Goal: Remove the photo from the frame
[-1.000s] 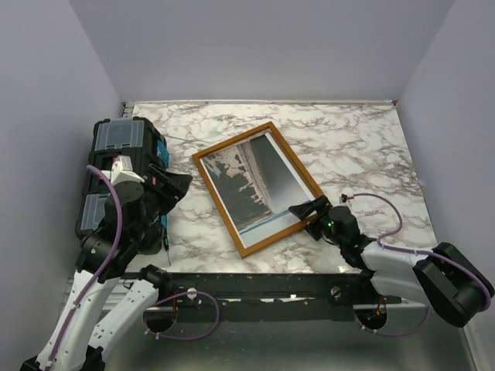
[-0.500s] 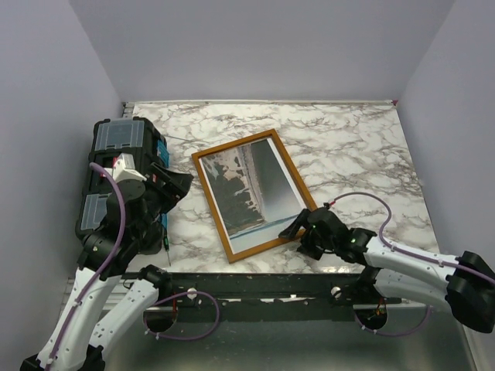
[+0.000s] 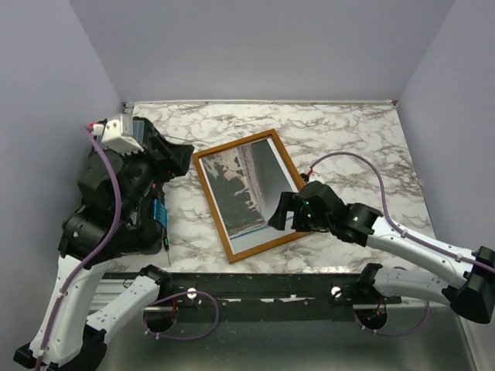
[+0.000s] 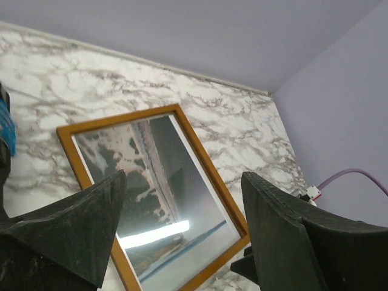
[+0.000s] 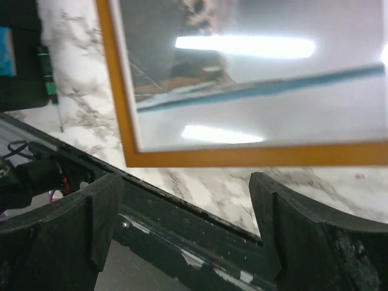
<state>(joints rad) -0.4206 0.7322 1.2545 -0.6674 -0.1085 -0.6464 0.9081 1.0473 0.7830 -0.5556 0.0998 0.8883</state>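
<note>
The orange-brown frame [image 3: 210,205] lies flat on the marble table, turned at an angle. The photo [image 3: 240,193] sits in it under reflecting glass. My right gripper [image 3: 281,216] hovers open and empty over the frame's near right part. Its wrist view shows the frame's near rail [image 5: 254,156] and the photo [image 5: 242,115] beyond the fingers [image 5: 73,224]. My left gripper [image 3: 180,158] is raised, open and empty by the frame's far left corner. Its wrist view looks down on the frame [image 4: 115,118] and photo [image 4: 151,182].
A black toolbox with a blue latch [image 3: 158,210] stands at the left, mostly hidden by my left arm. A thin screwdriver [image 3: 165,239] lies beside it. The black mounting rail [image 3: 255,282] runs along the near edge. Walls close the back and sides.
The frame turned a little, then lay still. My right gripper moved from the frame's near right corner up over the frame. My left arm rose and swung toward the far side.
</note>
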